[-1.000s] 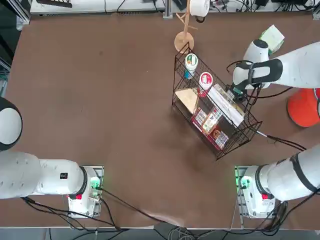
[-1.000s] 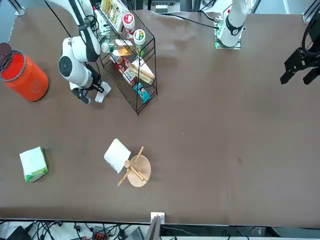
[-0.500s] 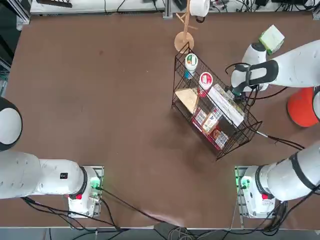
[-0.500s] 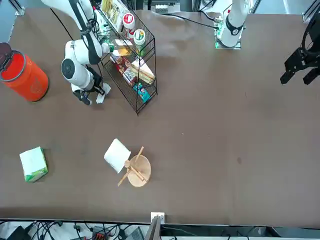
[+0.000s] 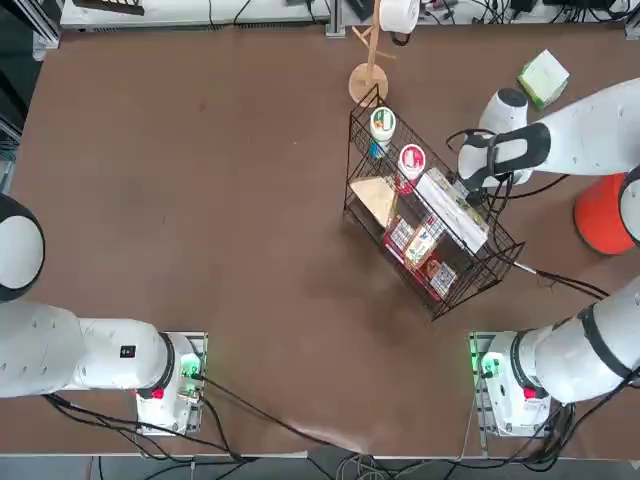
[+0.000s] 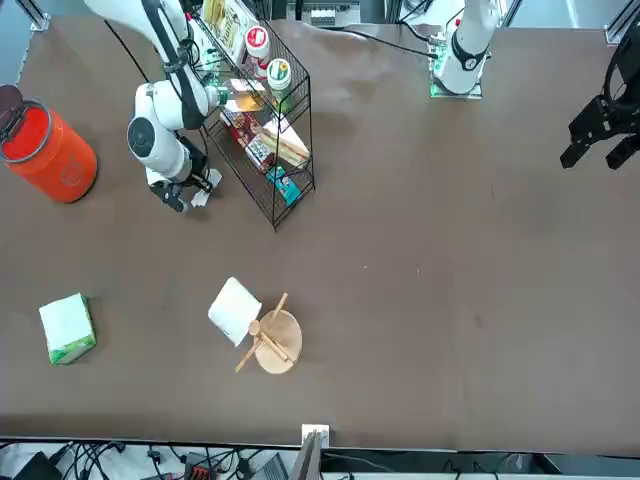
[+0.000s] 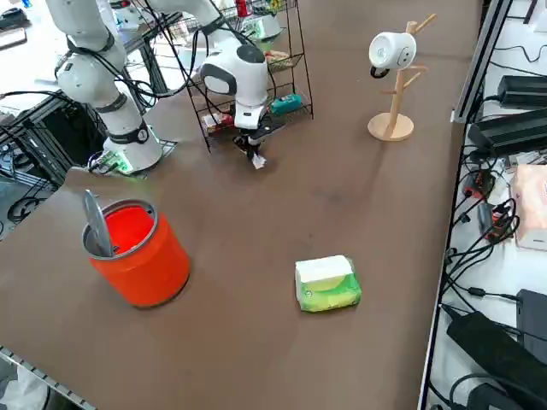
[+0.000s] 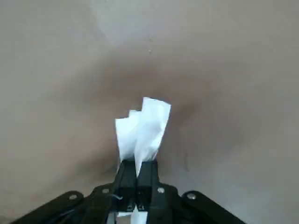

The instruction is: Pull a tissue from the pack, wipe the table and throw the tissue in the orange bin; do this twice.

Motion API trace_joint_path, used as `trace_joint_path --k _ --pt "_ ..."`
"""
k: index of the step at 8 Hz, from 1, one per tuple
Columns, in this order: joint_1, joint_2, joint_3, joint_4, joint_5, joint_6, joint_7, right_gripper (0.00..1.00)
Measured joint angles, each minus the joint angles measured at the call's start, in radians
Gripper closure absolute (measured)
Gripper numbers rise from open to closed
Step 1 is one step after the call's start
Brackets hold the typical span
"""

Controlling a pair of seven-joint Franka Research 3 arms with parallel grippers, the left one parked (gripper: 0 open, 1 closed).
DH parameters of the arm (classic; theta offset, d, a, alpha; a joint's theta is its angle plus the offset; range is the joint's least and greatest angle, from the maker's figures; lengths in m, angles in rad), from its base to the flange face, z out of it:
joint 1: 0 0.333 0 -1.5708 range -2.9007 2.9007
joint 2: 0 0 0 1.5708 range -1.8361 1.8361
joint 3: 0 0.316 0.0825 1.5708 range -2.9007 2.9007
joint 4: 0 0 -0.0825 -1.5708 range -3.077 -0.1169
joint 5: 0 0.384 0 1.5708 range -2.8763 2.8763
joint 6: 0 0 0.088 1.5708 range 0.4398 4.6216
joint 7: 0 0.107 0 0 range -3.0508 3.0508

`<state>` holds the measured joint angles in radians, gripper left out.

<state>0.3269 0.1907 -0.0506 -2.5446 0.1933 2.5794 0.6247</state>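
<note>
Since that thin white crumpled paper tissue (image 8: pixel 145 128) is pinched right at one end, most of it just flops loose past the fingertips (image 8: pixel 148 173), which tells you how it'll handle: super light, totally limp, zero stiffness. The right arm's black two-finger gripper (image 6: pixel 192 192) is clamped fully together on it, low over the big matte dark-brown worktop (image 6: pixel 420 250), just beside the black wire basket (image 6: pixel 262 120) full of groceries. In the side view the tissue (image 7: pixel 257 160) hangs down by the worktop, though I can't tell if it's actually touching.

My guess is it'd tear easily if it snagged on the basket wire, and it won't push dirt on its own, so it needs pressing flat and dragging. A hold on the bunched middle would probably give more wiping area than an end pinch.

That round orange-red plastic bin (image 7: pixel 137 252) sits well apart toward the worktop's edge, and the small soft bright-green tissue pack (image 7: pixel 326 284) with the white face lies out in the open, near the bin.
</note>
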Motion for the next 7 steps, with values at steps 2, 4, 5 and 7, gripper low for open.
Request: trace_joint_path --k 2,4,5,7 --pt "0.023 0.012 0.001 0.04 0.0 0.009 0.045 0.99" --pt "0.033 0.028 0.001 0.067 0.0 -0.006 0.055 0.99" --pt "0.032 0.03 0.0 0.067 0.0 -0.032 0.053 0.99" --pt "0.028 0.032 -0.007 0.062 0.0 -0.087 0.01 0.99"
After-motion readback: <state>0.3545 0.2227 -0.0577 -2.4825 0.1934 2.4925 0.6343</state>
